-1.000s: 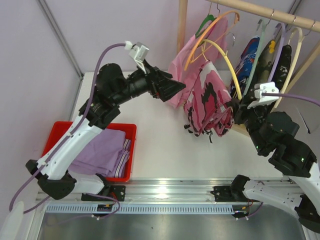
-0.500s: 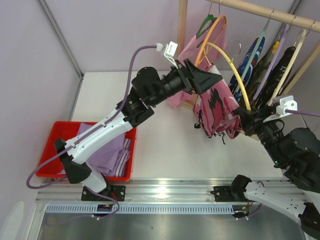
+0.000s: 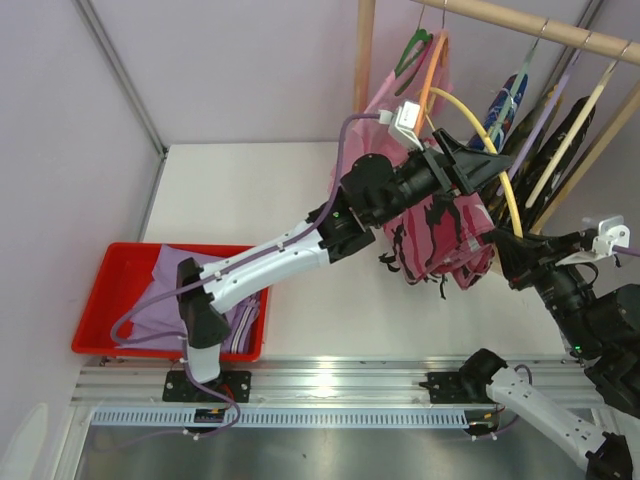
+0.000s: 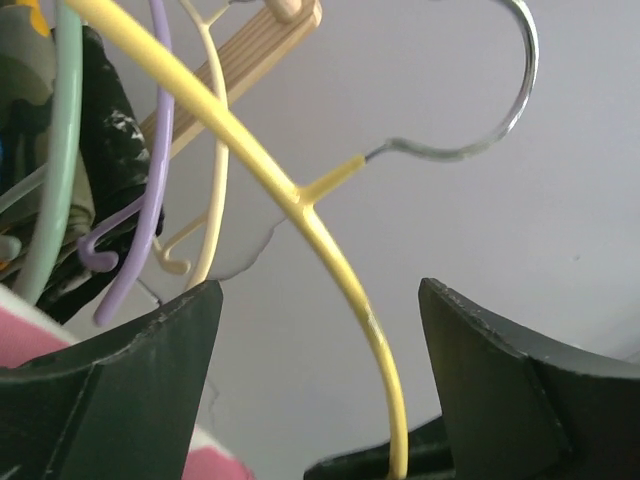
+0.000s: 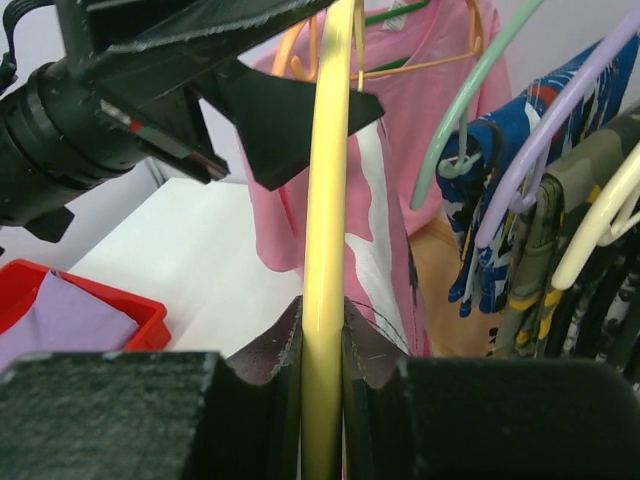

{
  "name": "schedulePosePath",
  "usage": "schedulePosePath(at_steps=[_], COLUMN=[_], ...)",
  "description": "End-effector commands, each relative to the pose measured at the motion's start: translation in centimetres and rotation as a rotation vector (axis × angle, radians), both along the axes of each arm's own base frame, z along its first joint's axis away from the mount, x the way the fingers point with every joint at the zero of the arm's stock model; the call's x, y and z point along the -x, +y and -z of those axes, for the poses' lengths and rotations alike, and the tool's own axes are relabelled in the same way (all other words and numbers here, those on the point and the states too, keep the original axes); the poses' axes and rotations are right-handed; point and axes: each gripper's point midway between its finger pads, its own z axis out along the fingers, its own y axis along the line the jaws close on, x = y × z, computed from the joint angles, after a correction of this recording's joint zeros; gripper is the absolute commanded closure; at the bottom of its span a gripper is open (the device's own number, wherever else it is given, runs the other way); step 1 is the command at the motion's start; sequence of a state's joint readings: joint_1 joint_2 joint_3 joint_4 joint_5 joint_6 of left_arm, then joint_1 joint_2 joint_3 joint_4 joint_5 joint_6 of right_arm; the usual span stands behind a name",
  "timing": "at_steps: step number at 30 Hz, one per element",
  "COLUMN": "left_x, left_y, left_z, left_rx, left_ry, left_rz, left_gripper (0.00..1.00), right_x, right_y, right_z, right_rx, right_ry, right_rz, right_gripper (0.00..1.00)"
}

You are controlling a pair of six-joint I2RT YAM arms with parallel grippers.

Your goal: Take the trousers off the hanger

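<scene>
The left gripper (image 4: 320,300) had reached over to the hanger (image 4: 250,152), jaws apart around it; the right gripper (image 5: 322,322) stayed clamped on it.

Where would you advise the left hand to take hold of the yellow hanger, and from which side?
Probably the bare arch of the hanger just below its metal hook, coming from the left, where the open left hand straddles it. The rod is thin and clear of the trousers there, and the right hand, shut on the lower arm, steadies it.
</scene>
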State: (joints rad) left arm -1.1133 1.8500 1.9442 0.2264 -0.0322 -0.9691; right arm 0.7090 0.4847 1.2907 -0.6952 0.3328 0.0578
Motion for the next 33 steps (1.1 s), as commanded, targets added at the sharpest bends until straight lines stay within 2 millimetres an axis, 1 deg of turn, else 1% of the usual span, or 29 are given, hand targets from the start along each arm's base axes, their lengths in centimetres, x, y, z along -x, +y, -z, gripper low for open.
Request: schedulePosePath(at_steps=[1, 2, 3, 4, 5, 7, 8, 9, 10, 11, 13, 14, 16, 17, 19, 20, 21, 22, 23, 24, 25, 26, 27, 28, 29, 30, 31, 32, 33], left_x=[0.0, 0.1, -0.3, -0.1, 0.4, 0.4, 0.7, 0.8, 0.7, 0.6, 0.5, 0.5, 0.4, 0.5, 0.8, 0.5, 0.4, 0.7, 0.3, 0.3, 0.3, 0.1, 0.5, 0.7, 1.1, 1.6, 2.0, 2.4, 3.5], left_y=[1.1, 1.1, -0.2, -0.2, -0.3, -1.0, -1.2, -1.1, -1.1, -1.2, -0.9, -0.9, -0.9, -0.8, -0.6, -0.4, -0.3, -0.3, 0.0, 0.1, 0.3, 0.6, 1.1, 1.4, 1.5, 2.1, 2.5, 2.6, 3.3], left_z=[-6.0, -6.9, -5.8, -6.7, -7.3, -7.0, -6.9, -7.0, -6.7, -6.3, -6.1, -6.0, -5.8, -5.9, -6.3, -6.5, -6.6, -6.6, -6.6, -6.7, -6.7, -6.3, -6.8, -7.0, -6.7, -7.0, -7.2, -6.7, -6.7], left_rx=[0.186, 0.207, 0.190, 0.214, 0.226, 0.226, 0.227, 0.229, 0.225, 0.216, 0.213, 0.208, 0.197, 0.197, 0.200, 0.203, 0.205, 0.205, 0.202, 0.198, 0.188, 0.165, 0.157, 0.144, 0.115, 0.104, 0.090, 0.068, 0.048], left_ry=[-0.016, -0.020, -0.007, -0.003, -0.009, 0.000, 0.002, 0.009, 0.027, 0.043, 0.074, 0.082, 0.089, 0.091, 0.089, 0.091, 0.096, 0.108, 0.104, 0.099, 0.096, 0.092, 0.062, 0.043, 0.034, 0.013, -0.022, -0.031, -0.057], left_rz=[-0.028, -0.020, -0.011, 0.006, 0.026, 0.032, 0.036, 0.028, 0.027, 0.024, 0.017, 0.015, 0.017, 0.019, 0.043, 0.047, 0.061, 0.100, 0.116, 0.130, 0.135, 0.147, 0.151, 0.155, 0.168, 0.173, 0.178, 0.193, 0.219], left_gripper=[0.16, 0.19, 0.23, 0.25, 0.29, 0.34, 0.43, 0.49, 0.56, 0.66, 0.77, 0.86, 0.97, 1.00, 1.00, 1.00, 1.00, 1.00, 1.00, 1.00, 1.00, 1.00, 1.00, 1.00, 1.00, 1.00, 1.00, 1.00, 1.00], right_x=[1.8, 2.0, 1.9, 1.7, 1.7, 1.4, 1.3, 1.2, 1.1, 1.0, 1.0, 0.8, 0.5, 0.2, 0.1, 0.1, 0.2, 0.4, 0.9, 0.9, 1.1, 1.7, 1.7, 1.9, 2.1, 2.5, 2.4, 2.4, 2.5], right_y=[0.0, 0.2, -0.1, -0.6, -0.8, -1.2, -1.1, -0.8, -0.8, -0.7, -0.3, 0.0, 0.6, 0.8, 1.2, 1.6, 2.0, 2.6, 2.7, 2.9, 3.0, 2.7, 2.7, 2.6, 2.4, 2.1, 2.0, 1.7, 1.2], right_z=[-4.8, -4.8, -4.7, -4.5, -4.5, -4.0, -3.9, -3.6, -3.6, -3.5, -3.4, -3.3, -2.9, -2.7, -2.5, -2.5, -2.4, -2.4, -3.1, -2.9, -3.1, -4.4, -4.3, -4.8, -5.2, -6.0, -6.3, -6.6, -7.1], right_rx=[-0.129, -0.126, -0.126, -0.126, -0.130, -0.121, -0.117, -0.116, -0.116, -0.115, -0.108, -0.099, -0.087, -0.081, -0.077, -0.072, -0.064, -0.045, -0.038, -0.022, -0.016, -0.024, -0.014, -0.017, -0.018, -0.025, -0.030, -0.038, -0.050], right_ry=[-0.147, -0.148, -0.144, -0.141, -0.138, -0.121, -0.116, -0.106, -0.102, -0.099, -0.093, -0.086, -0.067, -0.055, -0.044, -0.041, -0.037, -0.034, -0.047, -0.024, -0.023, -0.046, -0.028, -0.035, -0.041, -0.059, -0.061, -0.063, -0.066], right_rz=[-0.050, -0.056, -0.039, 0.003, 0.015, 0.050, 0.052, 0.041, 0.040, 0.037, 0.018, 0.010, -0.014, -0.020, -0.034, -0.058, -0.080, -0.119, -0.132, -0.145, -0.153, -0.152, -0.152, -0.152, -0.145, -0.141, -0.131, -0.119, -0.093], right_gripper=[1.00, 1.00, 1.00, 1.00, 1.00, 1.00, 1.00, 1.00, 1.00, 1.00, 1.00, 1.00, 1.00, 1.00, 1.00, 0.97, 0.86, 0.53, 0.39, 0.29, 0.15, 0.11, 0.08, 0.03, 0.01, 0.01, 0.01, 0.01, 0.01])
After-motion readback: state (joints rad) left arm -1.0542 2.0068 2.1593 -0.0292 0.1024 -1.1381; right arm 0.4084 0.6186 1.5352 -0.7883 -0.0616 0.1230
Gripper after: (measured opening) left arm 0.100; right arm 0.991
